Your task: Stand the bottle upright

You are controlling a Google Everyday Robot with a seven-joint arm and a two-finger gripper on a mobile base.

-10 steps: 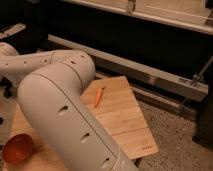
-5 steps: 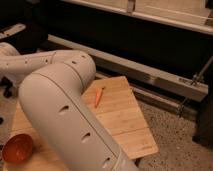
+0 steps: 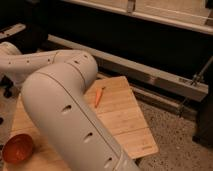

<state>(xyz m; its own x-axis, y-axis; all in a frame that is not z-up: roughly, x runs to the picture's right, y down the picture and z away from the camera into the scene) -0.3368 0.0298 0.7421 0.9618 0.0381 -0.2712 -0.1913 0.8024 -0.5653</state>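
The bottle does not show in the camera view; it is hidden or out of view. My big white arm (image 3: 65, 110) fills the left and middle of the view and covers much of the wooden table (image 3: 125, 120). The gripper is not in view; the arm runs off past the left edge.
An orange carrot-like stick (image 3: 99, 96) lies on the table just right of the arm. A reddish-orange bowl (image 3: 17, 148) sits at the table's front left. Behind the table runs a grey metal rail (image 3: 150, 75) below dark cabinets. Speckled floor (image 3: 175, 135) lies to the right.
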